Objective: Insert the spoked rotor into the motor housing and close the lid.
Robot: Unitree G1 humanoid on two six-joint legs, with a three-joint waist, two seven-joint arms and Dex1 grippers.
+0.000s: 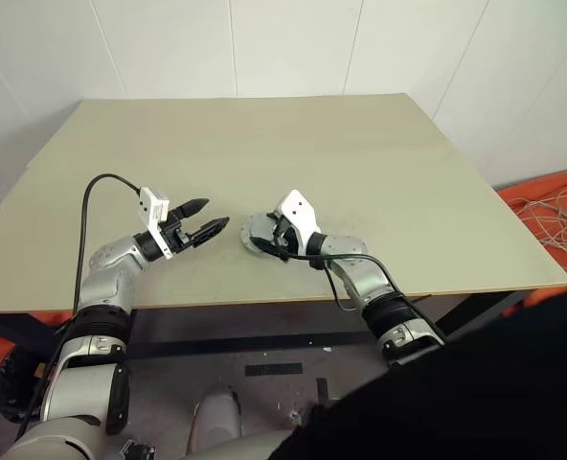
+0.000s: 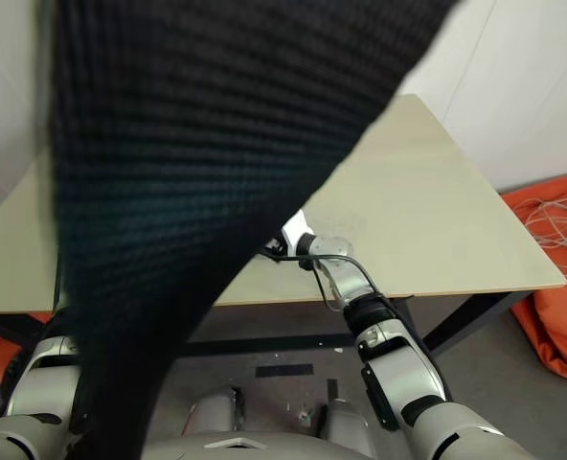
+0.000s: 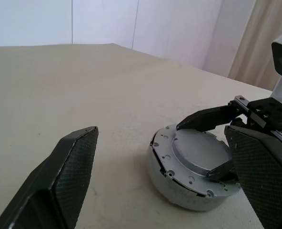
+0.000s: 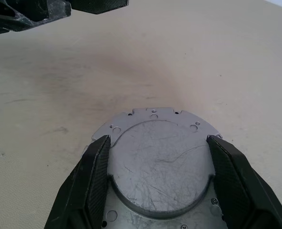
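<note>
The right gripper (image 4: pixel 157 191) has its fingers clamped across the lid (image 4: pixel 160 162) atop the motor housing (image 3: pixel 179 188), near the bench's (image 1: pixel 360 153) front edge. The left gripper (image 1: pixel 202 220) waits with fingers apart. A skewed lid could jam.

beige table (image 1: pixel 360 172), orange fabric (image 1: pixel 552 206), perhaps cables (image 1: pixel 561 225)

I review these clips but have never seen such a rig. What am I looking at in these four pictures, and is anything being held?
A humanoid robot stands at a beige table. Two pictures come from its head, one largely blocked by dark fabric. The other two come from cameras on its wrists. On the table sits a round silver motor housing with the lid on top, silver face up. The right gripper has its two black fingers on either side of the lid's raised centre. The left gripper hangs open nearby, holding nothing.
</note>
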